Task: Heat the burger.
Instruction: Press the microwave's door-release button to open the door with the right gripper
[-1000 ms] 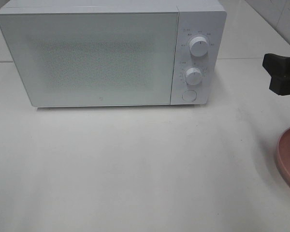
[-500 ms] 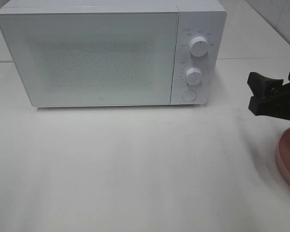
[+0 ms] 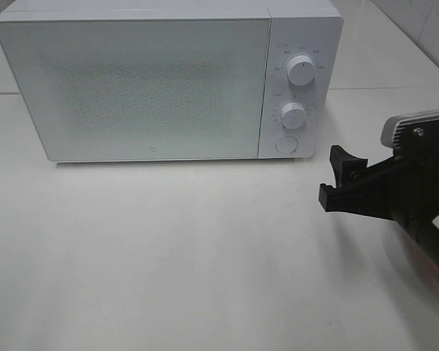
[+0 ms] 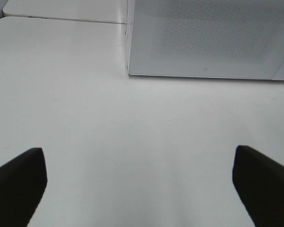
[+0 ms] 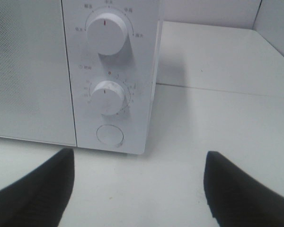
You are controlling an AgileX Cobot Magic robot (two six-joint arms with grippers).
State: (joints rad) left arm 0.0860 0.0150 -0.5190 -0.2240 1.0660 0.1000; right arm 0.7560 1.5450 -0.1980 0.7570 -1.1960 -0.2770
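A white table (image 3: 205, 256) is shown, with a white box-shaped microwave oven (image 3: 132, 88) set at its back, door shut. The left claw (image 4: 138, 163) is held wide open and empty before that door (presumably in waiting). The right claw (image 3: 338, 178), spread and empty, is aimed at the round white door button (image 3: 285, 145), likely for pressing. Since a second ago it has been brought leftward, and the pink plate is now covered. The burger is seen nowhere.
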